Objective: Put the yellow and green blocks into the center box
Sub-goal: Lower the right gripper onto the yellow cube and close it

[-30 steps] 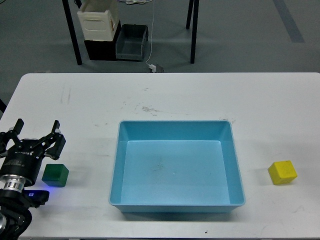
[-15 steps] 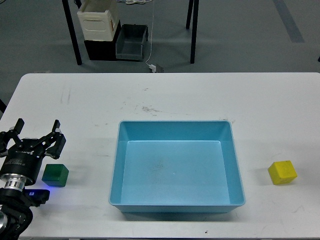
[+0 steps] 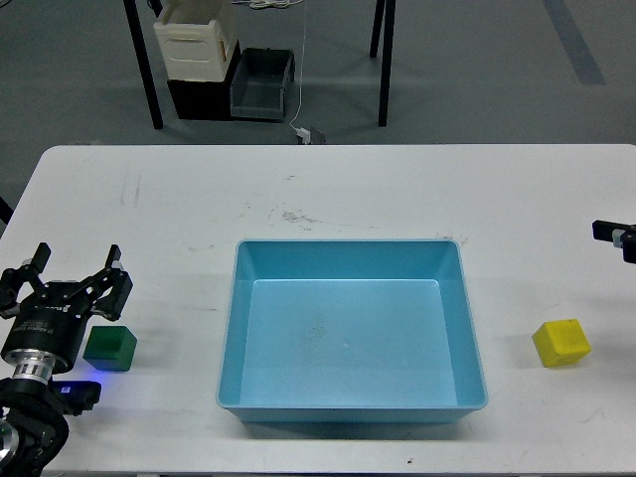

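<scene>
Green block [image 3: 109, 348] sits on the white table [image 3: 328, 189] near its left edge, well to the left of the blue box [image 3: 351, 333] and apart from it. My left gripper [image 3: 66, 281] hangs just beside the block on its left, fingers spread wide, holding nothing; one fingertip [image 3: 115, 256] stands above the block's far side without touching it. A small blue light glows on my left arm below the block.

Across the table, the yellow block [image 3: 561, 343] rests near the right edge, to the right of the box and clear of its wall. My right gripper [image 3: 614, 235] only pokes in at the right edge, beyond the yellow block; too little shows to tell how its fingers stand.

The box stands in the middle of the table, nothing inside it.
</scene>
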Robot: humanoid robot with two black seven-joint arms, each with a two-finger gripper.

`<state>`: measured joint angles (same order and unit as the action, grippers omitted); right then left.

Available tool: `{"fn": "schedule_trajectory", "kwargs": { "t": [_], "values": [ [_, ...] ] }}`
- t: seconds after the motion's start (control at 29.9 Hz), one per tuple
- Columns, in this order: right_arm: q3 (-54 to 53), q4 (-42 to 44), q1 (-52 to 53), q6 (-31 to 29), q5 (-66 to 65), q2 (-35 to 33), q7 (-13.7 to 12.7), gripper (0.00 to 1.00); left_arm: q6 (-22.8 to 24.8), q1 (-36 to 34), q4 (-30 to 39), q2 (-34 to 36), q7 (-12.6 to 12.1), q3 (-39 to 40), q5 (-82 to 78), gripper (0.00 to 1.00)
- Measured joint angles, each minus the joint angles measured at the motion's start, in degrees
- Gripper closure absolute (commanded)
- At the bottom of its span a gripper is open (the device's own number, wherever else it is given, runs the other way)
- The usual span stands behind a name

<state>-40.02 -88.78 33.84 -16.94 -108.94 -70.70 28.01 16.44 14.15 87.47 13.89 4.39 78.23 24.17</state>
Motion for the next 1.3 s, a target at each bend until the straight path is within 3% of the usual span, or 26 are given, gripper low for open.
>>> {"fn": "schedule_trajectory", "kwargs": {
  "t": [0.33,0.7,0.94,1.3],
  "values": [
    [8.7,-0.3,0.3,-0.3,-15.3,-0.9,0.0,0.02,-0.1,-0.2,0.0,-0.3,0.0,0.0,0.0,0.00],
    [13.9,-0.5,1.7,-1.6,-16.1,4.7,0.0,0.01,-0.2,-0.7,0.0,-1.1,0.0,-0.6,0.0,0.00],
    [20.3,0.2,8.8,-6.9,-16.1,8.7,0.0,0.01,-0.1,-0.7,-0.1,-1.1,0.0,-0.6,0.0,0.00],
    [31.4,5.4,17.7,-7.4,-16.1,13.9,0.0,0.01,-0.1,-0.6,-1.1,-1.1,0.1,-0.6,0.0,0.00]
  ]
}}
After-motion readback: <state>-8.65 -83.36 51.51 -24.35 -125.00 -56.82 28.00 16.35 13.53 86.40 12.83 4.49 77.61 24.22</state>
